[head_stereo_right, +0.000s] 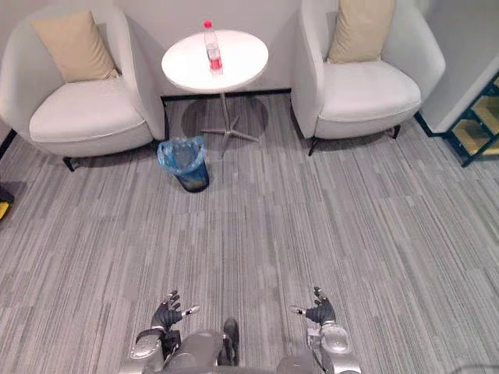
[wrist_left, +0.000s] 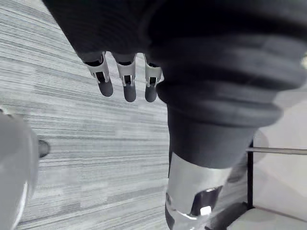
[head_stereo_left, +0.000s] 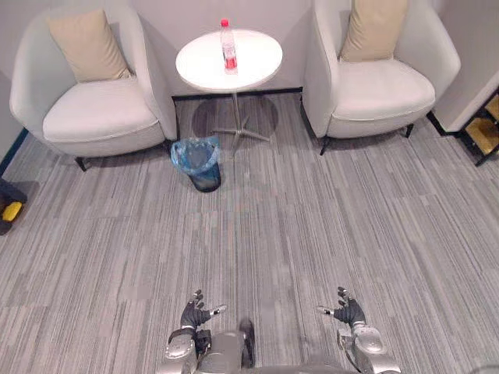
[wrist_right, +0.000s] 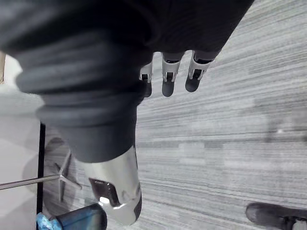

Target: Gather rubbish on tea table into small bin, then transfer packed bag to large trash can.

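Note:
A clear plastic bottle (head_stereo_left: 228,48) with a red cap and red label stands upright on the round white tea table (head_stereo_left: 204,72) at the far middle. On the carpet by the table's foot stands a small dark bin (head_stereo_left: 196,162) lined with a blue bag. My left hand (head_stereo_left: 195,314) and right hand (head_stereo_left: 348,311) hover low over the carpet far in front of the table, both open with relaxed fingers and empty. The bin's blue bag (wrist_right: 48,223) also shows in the right wrist view past the thumb (wrist_right: 117,191).
Two white armchairs flank the table, the left armchair (head_stereo_left: 97,113) and the right armchair (head_stereo_left: 382,89), each with a beige cushion. A wooden shelf (head_stereo_left: 483,132) stands at the far right. A dark and yellow object (head_stereo_left: 9,209) lies at the left edge. Striped grey carpet spreads between me and the table.

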